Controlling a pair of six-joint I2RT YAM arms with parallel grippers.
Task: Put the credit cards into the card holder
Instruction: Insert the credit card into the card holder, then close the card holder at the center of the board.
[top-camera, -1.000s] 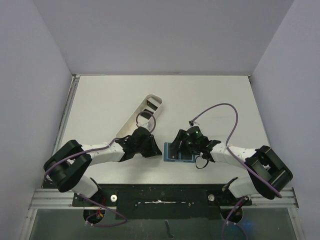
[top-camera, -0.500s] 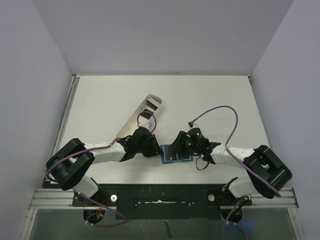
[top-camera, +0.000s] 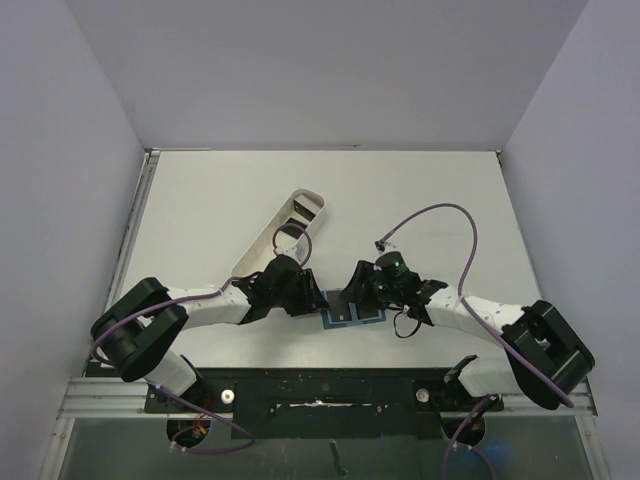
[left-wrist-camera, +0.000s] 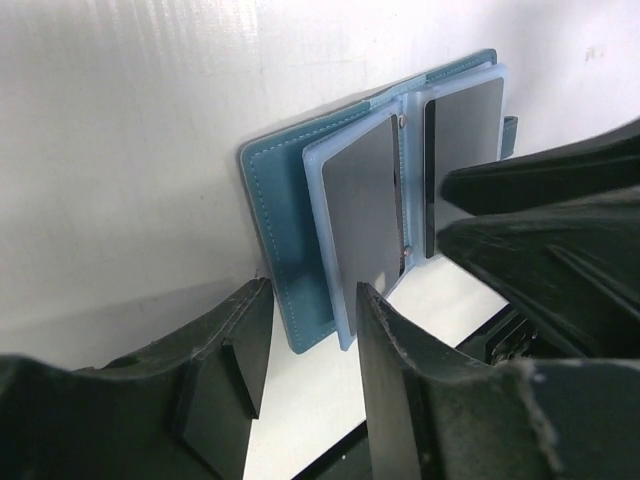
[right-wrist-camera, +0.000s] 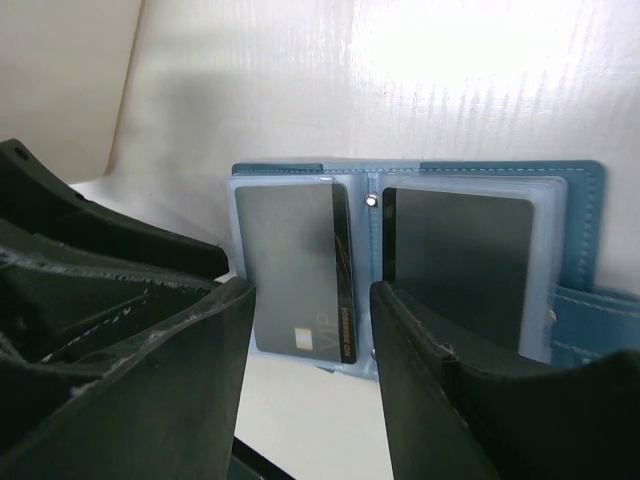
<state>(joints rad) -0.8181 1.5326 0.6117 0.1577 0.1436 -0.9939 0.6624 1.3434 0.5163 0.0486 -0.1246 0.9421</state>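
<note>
I am holding my left pincer (left-wrist-camera: 308, 325) part-way open, its two black fingers standing apart and gripping nothing. The near-left corner of the small teal-blue folding card holder (left-wrist-camera: 285, 250) is lying in the gap just ahead of the fingertips; I cannot tell whether either finger is touching it.

I am holding my right pincer (right-wrist-camera: 310, 330) open to a similar width, and it too is gripping nothing. It is hovering over the near edge of the card holder (right-wrist-camera: 590, 230).

The card holder (top-camera: 352, 314) is lying spread open on the flat white table (top-camera: 420, 190), close to the near edge and about midway along it, between the two pincers (top-camera: 312, 298) (top-camera: 354, 292). Its lighter blue inner pages are facing up.

Two thin dark grey rectangular credit cards (right-wrist-camera: 290, 265) (right-wrist-camera: 455, 260) are sitting in the clear pockets, one on each side of the fold.

A long white oblong tray (top-camera: 258, 250) is lying diagonally to the far left of the card holder, apart from it.
</note>
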